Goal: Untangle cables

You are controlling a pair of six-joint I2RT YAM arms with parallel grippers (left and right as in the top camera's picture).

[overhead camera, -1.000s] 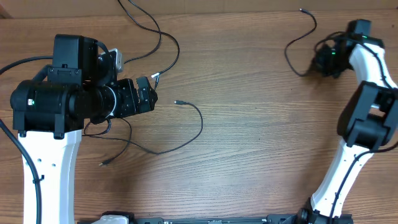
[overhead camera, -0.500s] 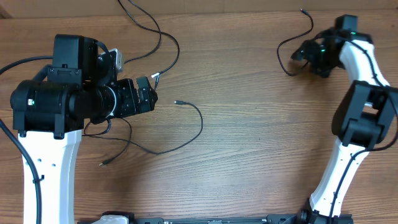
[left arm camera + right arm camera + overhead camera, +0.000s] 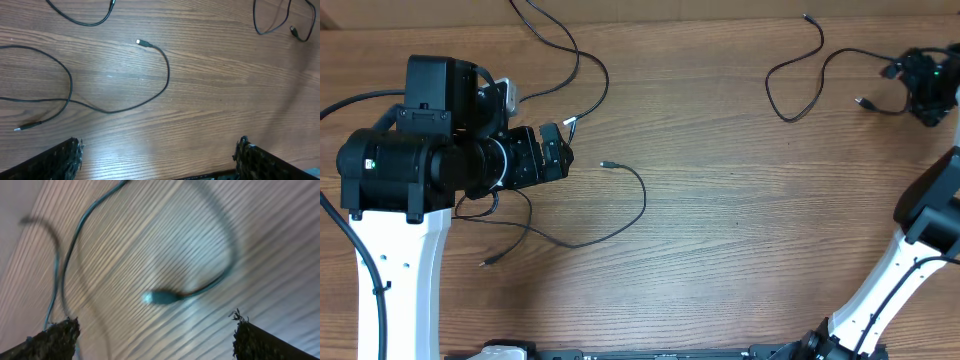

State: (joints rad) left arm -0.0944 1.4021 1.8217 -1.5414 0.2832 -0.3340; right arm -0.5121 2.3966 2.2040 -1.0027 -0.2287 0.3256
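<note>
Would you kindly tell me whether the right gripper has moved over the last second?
Yes. In the overhead view the right gripper has swung rightward, toward the picture's edge and farther from the stationary left arm.

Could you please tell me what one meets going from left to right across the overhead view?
From the left: left arm → left pincer → silvery plug of the middle cable → looped cable → right pincer.
</note>
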